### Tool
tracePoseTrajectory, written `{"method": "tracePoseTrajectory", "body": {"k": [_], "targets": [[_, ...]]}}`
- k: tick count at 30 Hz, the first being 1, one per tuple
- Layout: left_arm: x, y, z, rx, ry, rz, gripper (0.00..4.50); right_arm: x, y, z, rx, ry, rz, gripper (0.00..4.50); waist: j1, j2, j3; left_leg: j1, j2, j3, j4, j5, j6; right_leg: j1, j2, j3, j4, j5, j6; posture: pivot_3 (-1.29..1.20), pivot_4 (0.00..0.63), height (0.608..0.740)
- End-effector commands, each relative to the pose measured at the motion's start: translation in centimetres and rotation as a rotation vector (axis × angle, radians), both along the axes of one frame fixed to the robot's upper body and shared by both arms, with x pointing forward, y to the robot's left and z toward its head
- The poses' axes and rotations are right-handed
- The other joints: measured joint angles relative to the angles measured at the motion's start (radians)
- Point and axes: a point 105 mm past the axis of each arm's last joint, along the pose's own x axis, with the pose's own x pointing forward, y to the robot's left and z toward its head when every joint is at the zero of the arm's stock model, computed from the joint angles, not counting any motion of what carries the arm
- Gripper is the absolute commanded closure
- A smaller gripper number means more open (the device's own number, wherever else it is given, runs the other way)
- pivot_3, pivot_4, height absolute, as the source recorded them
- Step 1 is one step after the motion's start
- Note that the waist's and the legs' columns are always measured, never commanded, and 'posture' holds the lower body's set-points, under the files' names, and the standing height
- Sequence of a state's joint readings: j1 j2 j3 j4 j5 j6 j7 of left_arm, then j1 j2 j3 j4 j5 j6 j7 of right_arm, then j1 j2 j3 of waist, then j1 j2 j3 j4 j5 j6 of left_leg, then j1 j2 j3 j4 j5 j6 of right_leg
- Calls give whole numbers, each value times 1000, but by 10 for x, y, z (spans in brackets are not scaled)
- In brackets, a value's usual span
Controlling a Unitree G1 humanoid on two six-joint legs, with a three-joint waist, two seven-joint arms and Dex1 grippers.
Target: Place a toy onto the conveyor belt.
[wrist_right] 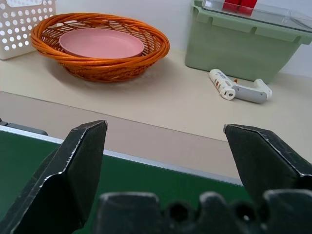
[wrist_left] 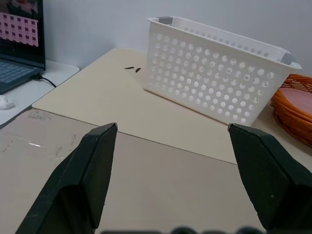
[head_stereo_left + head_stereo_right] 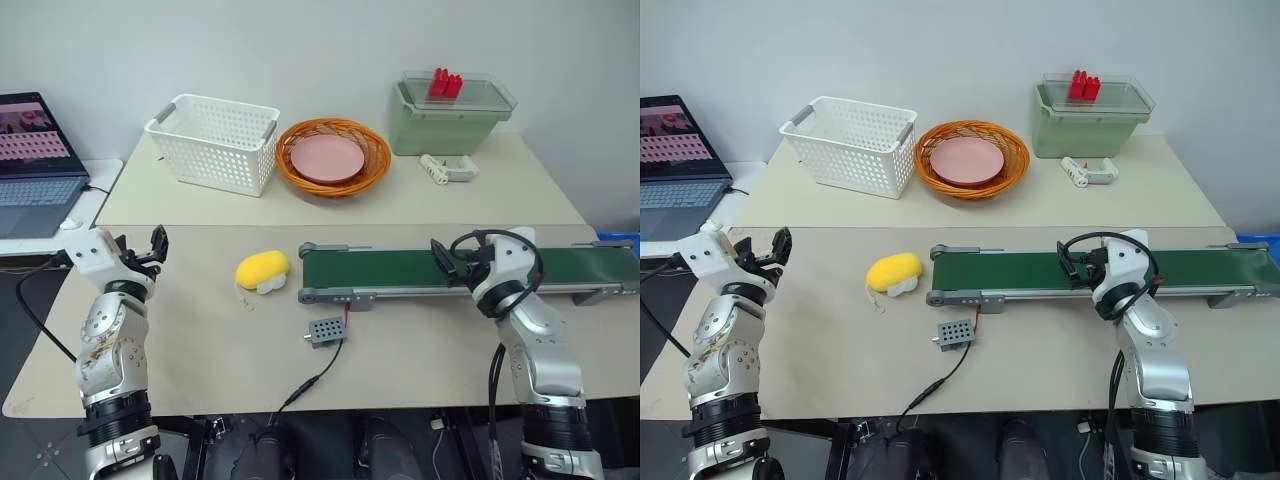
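Toy [image 3: 262,270] lies free on surface [image 3: 200,340], just beside belt [image 3: 400,268] end. Left tool [image 3: 146,250] wide, empty; right tool [image 3: 449,258] wide, probably over belt. Approach toy toward 3 o'clock, pinch centrally.

A plain pale wall [image 3: 300,50] fills the top of the frame behind a beige tabletop [image 3: 200,340] made of two boards butted together. At the upper left, a laptop [image 3: 35,165] sits open on a white side table [image 3: 100,180]; dark floor [image 3: 20,300] shows at lower left.

Empty spread right hand [image 1: 165,141] above conveyor belt [image 1: 161,178]
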State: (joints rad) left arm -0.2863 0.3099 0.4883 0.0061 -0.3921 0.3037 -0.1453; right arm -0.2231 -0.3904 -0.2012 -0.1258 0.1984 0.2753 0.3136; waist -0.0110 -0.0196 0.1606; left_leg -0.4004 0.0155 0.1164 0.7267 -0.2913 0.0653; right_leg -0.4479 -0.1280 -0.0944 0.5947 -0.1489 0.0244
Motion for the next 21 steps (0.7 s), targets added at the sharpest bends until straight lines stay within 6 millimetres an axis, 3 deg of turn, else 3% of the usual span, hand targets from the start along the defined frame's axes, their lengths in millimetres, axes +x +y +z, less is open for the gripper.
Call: {"method": "tracePoseTrajectory", "body": {"k": [1,5,11,15,17,21], "targets": [[1,-9,9,21,-22,-43,612,-1,1,16,-19,-65,3,0,0,0,0,0,0,0,0,0,0,0,0,0,0,0,0,0,150,740],[3,-20,-1,-34,11,-95,612,-1,2,13,-52,-55,7,0,1,0,0,0,0,0,0,0,0,0,0,0,0,0,0,0,150,740],[-7,-49,-29,-464,65,-252,612,2,13,21,-161,-73,64,0,-1,0,0,0,0,0,0,0,0,0,0,1,0,0,0,0,150,740],[-29,-83,-46,-723,123,-374,612,4,8,26,-167,-84,56,0,-3,0,0,0,0,0,0,0,0,0,0,2,0,0,0,0,150,740],[-41,-94,-48,-913,110,-402,612,4,6,24,-172,-79,55,0,-1,0,0,0,0,0,0,0,0,0,0,1,0,0,1,0,150,740],[-64,-107,-56,-1075,147,-450,612,3,3,23,-180,-74,54,0,0,0,0,1,0,-1,0,-1,2,0,-1,2,0,0,1,0,150,740]]}}
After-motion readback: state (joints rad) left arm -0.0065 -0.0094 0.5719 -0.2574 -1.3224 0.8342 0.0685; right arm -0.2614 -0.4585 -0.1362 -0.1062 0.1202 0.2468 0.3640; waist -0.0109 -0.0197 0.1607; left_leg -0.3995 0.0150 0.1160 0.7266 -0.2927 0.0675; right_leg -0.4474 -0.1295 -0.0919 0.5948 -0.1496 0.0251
